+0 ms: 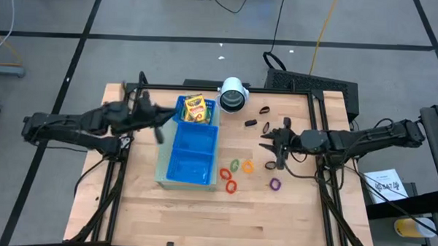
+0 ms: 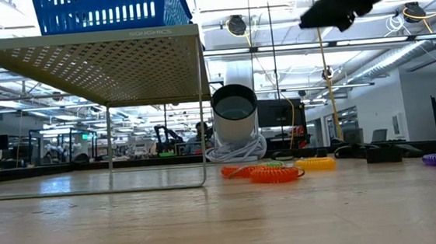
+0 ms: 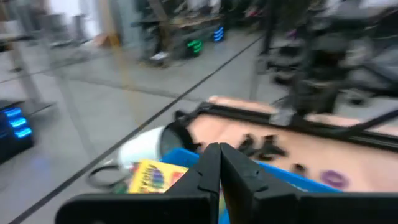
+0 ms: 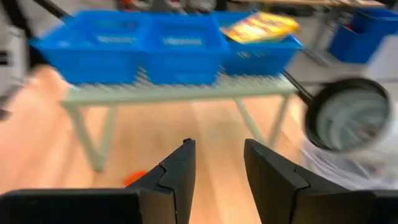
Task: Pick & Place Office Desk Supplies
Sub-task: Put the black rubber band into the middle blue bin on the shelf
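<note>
1. Crayon boxes (image 1: 195, 109), flat yellow-and-green card, lie in the end compartment of the blue plastic tray (image 1: 188, 160).
2. Thin coiled rings (image 1: 230, 173) and small black clips (image 1: 264, 110) lie on the pale wooden worktop (image 1: 274, 212).
3. Left gripper (image 1: 157, 129), fingers together and empty, hangs beside the tray.
4. Right gripper (image 1: 267, 145), fingers apart and empty, hangs over the clips.

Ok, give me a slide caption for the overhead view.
Crayon boxes sit in the blue tray; left gripper shut beside it, right gripper open above the coloured rings.

Grey tiled floor (image 1: 135, 18) — bright ceiling lights (image 2: 423, 47).
</note>
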Controlling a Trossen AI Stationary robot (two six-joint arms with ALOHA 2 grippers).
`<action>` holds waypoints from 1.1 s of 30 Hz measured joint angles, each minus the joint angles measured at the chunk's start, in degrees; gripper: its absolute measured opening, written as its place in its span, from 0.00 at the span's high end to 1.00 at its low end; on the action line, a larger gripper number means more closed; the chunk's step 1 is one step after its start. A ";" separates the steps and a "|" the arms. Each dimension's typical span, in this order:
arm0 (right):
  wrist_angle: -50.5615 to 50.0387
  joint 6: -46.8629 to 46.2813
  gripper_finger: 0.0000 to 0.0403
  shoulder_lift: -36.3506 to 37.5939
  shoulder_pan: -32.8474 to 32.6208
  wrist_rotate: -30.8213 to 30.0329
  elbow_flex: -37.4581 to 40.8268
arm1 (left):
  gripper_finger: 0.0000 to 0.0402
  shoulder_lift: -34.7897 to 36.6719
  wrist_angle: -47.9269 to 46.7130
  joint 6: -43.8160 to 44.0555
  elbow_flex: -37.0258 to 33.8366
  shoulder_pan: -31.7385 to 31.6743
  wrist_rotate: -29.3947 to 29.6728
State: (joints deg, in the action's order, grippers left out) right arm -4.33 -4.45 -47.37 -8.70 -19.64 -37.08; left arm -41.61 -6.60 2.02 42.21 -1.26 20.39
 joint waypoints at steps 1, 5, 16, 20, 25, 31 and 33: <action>-0.92 -0.06 0.69 -0.01 0.00 -0.99 0.00 | 0.95 2.79 0.75 0.06 -2.50 0.30 -2.29; -2.90 -0.02 0.69 -0.54 0.55 -4.88 0.02 | 0.96 11.62 4.98 1.49 -10.50 1.11 -6.11; -4.14 -7.05 0.69 -9.45 22.42 6.07 0.00 | 0.94 23.64 5.52 -2.22 -17.18 1.25 -7.96; -3.90 -6.23 0.69 -15.73 32.70 9.53 0.00 | 0.98 23.32 5.19 -2.36 -17.35 1.25 -6.59; -0.32 5.70 0.69 -24.11 40.94 13.57 0.00 | 0.98 21.26 5.01 -3.16 -17.37 1.25 -6.40; 6.04 13.43 0.69 -32.41 46.69 23.47 -0.02 | 0.91 19.03 5.06 -4.28 -17.37 1.23 -6.37; 6.86 14.26 0.69 -34.77 48.35 24.41 -0.02 | 0.90 18.47 5.21 -5.16 -17.37 1.14 -6.37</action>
State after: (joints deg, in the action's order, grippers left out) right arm 2.53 9.81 -82.15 39.65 4.78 -37.10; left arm -23.15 -1.39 -3.14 24.84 -0.12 14.02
